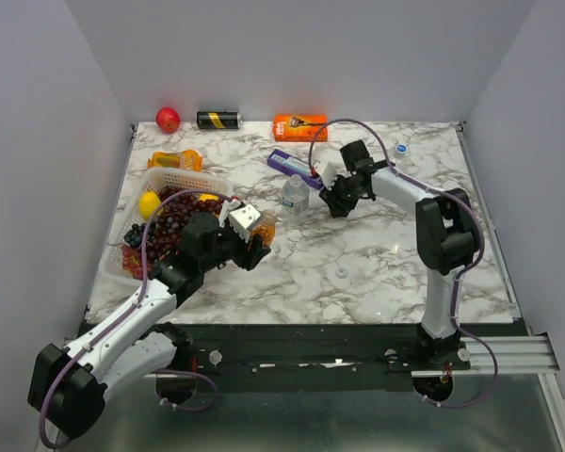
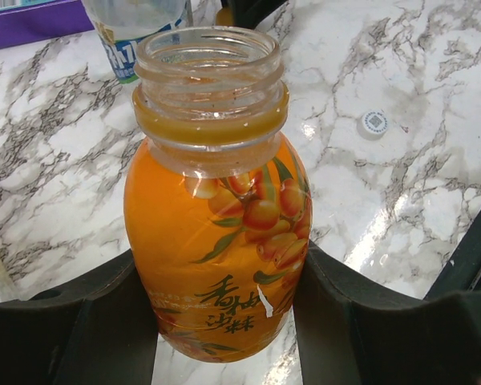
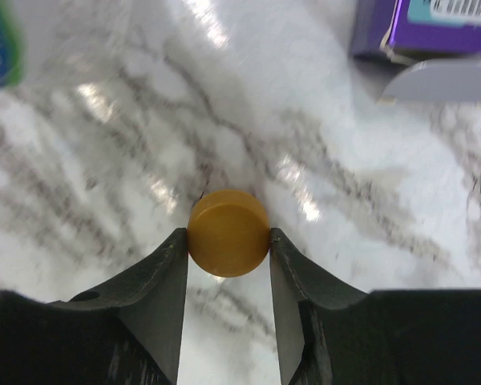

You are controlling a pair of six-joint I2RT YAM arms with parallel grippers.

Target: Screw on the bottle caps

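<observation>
My left gripper (image 1: 260, 244) is shut on the short orange bottle (image 1: 265, 228), near the basket. In the left wrist view the bottle (image 2: 216, 208) stands between the fingers (image 2: 104, 321) with its neck open and uncapped. My right gripper (image 1: 337, 204) is beside a clear labelled bottle (image 1: 296, 196). In the right wrist view it (image 3: 228, 241) is shut on the orange cap (image 3: 228, 233) just above the marble. The blue cap (image 1: 400, 149) lies at the back right. The whitish cap (image 1: 341, 272) lies mid-table and shows in the left wrist view (image 2: 374, 122). A second clear bottle is not in view.
A white basket (image 1: 181, 178) of fruit stands at the left, with an orange packet (image 1: 176, 160) behind it. A purple box (image 1: 290, 164) lies by the clear bottle. An orange box (image 1: 299, 125), a black can (image 1: 218, 120) and a red fruit (image 1: 168, 119) line the back wall.
</observation>
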